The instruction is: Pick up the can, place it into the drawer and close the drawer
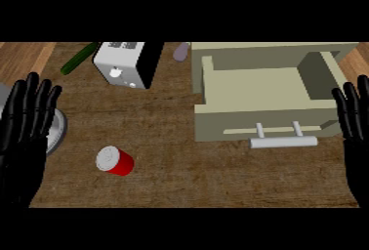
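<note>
With both hands open and empty, the left hand (29, 128) should close squarely around the red can (115, 160) standing just to its right on the tabletop (216, 176), while the right hand (353, 117) rests beside the open drawer (259, 122).

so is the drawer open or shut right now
Open: the drawer is pulled out from its cabinet, its bare inside showing, with the handle at its front. The can is not in it.
</note>
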`<action>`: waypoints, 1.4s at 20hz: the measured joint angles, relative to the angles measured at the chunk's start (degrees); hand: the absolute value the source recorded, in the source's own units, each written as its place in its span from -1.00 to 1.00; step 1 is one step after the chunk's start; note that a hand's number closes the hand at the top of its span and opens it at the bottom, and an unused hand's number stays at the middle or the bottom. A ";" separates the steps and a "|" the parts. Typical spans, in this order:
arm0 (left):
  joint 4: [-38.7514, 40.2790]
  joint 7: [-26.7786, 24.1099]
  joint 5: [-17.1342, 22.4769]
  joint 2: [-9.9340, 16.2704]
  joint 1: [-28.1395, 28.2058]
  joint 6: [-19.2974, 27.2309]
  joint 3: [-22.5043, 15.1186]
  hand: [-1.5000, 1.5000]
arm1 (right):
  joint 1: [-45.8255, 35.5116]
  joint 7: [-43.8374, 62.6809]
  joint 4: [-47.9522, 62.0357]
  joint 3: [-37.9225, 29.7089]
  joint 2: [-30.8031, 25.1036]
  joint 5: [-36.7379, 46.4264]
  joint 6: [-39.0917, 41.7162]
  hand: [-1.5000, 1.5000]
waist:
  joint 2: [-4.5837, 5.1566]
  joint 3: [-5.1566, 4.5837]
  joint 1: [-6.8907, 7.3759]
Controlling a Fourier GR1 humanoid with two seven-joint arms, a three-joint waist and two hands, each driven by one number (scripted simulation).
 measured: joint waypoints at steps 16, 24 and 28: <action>-5.75 15.52 -0.26 -0.96 9.47 -3.45 -12.68 -1.00 | 6.53 8.71 0.48 -0.69 0.80 0.57 -0.83 -1.00 | -0.21 -1.07 1.90; -11.19 20.60 1.87 -1.12 12.55 -3.64 -11.36 -1.00 | 10.06 6.49 1.05 -3.54 0.64 -1.58 2.37 -1.00 | -0.18 -1.09 1.91; -11.74 21.75 3.14 -1.05 13.22 -3.90 -9.31 -1.00 | 11.72 5.91 0.11 -4.61 0.75 -2.20 3.47 -1.00 | -0.17 -1.08 1.89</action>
